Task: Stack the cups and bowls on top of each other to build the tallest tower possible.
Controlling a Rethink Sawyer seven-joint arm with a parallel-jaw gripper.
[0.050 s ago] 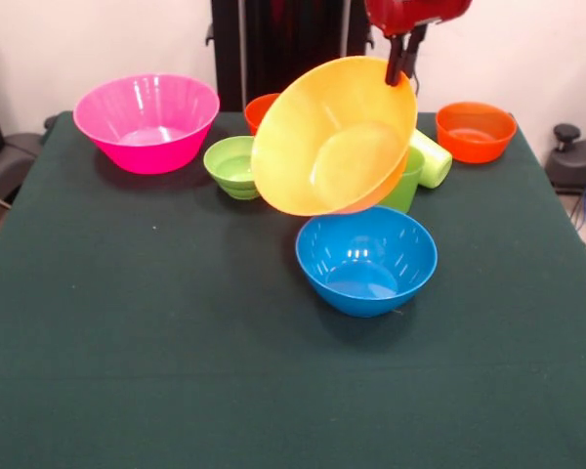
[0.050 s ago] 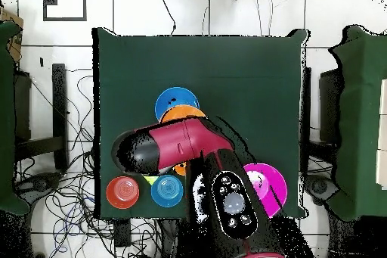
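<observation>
My gripper (image 1: 400,74) is shut on the upper rim of the large yellow-orange bowl (image 1: 332,137), which hangs tilted with its opening facing the camera. It hangs above and just behind the medium blue bowl (image 1: 366,259), which stands upright on the table. In the overhead view the blue bowl (image 2: 175,102) and an edge of the yellow-orange bowl (image 2: 183,113) show beyond my arm, which hides the gripper. The large pink bowl (image 1: 146,122) stands far left. A green cup (image 1: 406,184) is partly hidden behind the held bowl, and a lime-yellow cup (image 1: 433,158) lies on its side beside it.
A small green bowl (image 1: 231,166) and an orange piece (image 1: 261,109) behind it stand left of the held bowl. A small orange bowl (image 1: 476,130) stands far right. The overhead view shows a small blue bowl (image 2: 167,191) next to the orange bowl (image 2: 123,192).
</observation>
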